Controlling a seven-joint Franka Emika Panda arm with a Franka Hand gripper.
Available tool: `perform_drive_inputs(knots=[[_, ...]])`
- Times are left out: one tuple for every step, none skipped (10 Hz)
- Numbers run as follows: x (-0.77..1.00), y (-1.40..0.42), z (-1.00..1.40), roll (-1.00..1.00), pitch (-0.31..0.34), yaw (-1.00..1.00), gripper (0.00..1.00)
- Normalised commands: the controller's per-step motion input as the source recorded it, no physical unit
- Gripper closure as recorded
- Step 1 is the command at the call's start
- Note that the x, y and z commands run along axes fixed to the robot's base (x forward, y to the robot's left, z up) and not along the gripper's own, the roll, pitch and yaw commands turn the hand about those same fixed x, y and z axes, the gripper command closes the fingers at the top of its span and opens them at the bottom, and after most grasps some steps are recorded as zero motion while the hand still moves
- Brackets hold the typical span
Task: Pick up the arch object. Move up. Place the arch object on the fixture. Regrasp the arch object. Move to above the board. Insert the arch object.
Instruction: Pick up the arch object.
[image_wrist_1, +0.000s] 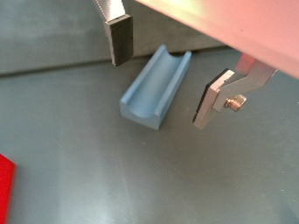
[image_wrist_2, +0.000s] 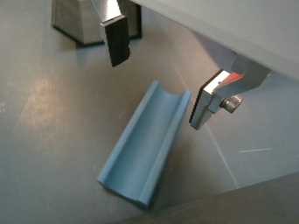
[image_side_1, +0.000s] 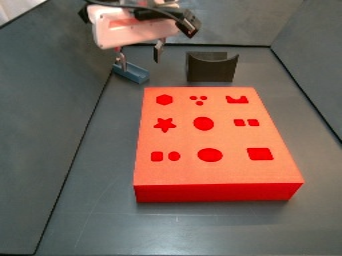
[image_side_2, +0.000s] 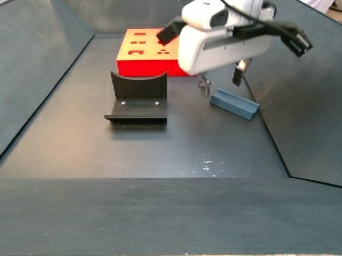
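The arch object (image_wrist_1: 156, 87) is a light blue-grey trough-shaped block lying on the dark floor, channel up. It also shows in the other wrist view (image_wrist_2: 146, 144) and in both side views (image_side_1: 132, 71) (image_side_2: 234, 103). My gripper (image_wrist_1: 167, 74) is open, its fingers (image_wrist_1: 121, 39) still above one end of the block without touching it. It also shows in the other wrist view (image_wrist_2: 162, 74) and in both side views (image_side_1: 143, 55) (image_side_2: 222, 80). The dark fixture (image_side_1: 210, 67) (image_side_2: 138, 100) (image_wrist_2: 82, 22) stands apart from it. The red-orange board (image_side_1: 214, 140) (image_side_2: 147, 45) lies beside the fixture.
Dark sloping walls (image_side_1: 67, 90) (image_side_2: 274, 130) enclose the floor; the arch object lies close to one of them. A corner of the board (image_wrist_1: 6, 188) shows in a wrist view.
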Motion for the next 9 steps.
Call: perform_drive_inputs(knots=[[-0.07,0.0,-0.77,0.0,-0.229,0.29,0.0],[-0.07,0.0,-0.67,0.0,-0.211,0.28,0.0],[-0.04,0.0,-0.4,0.0,-0.151,0.25,0.0],[0.0,0.0,-0.32,-0.04,-0.103,0.2,0.0],[-0.05,0.0,-0.24,-0.07,-0.106,0.07,0.0],[0.0,0.0,-0.13,-0.06,-0.067,0.0,0.0],[0.0,0.0,0.0,0.01,0.0,0.0,0.0],[0.0,0.0,0.0,0.0,0.0,0.0,1.0],[0.0,0.0,0.0,0.0,0.0,0.0,1.0]])
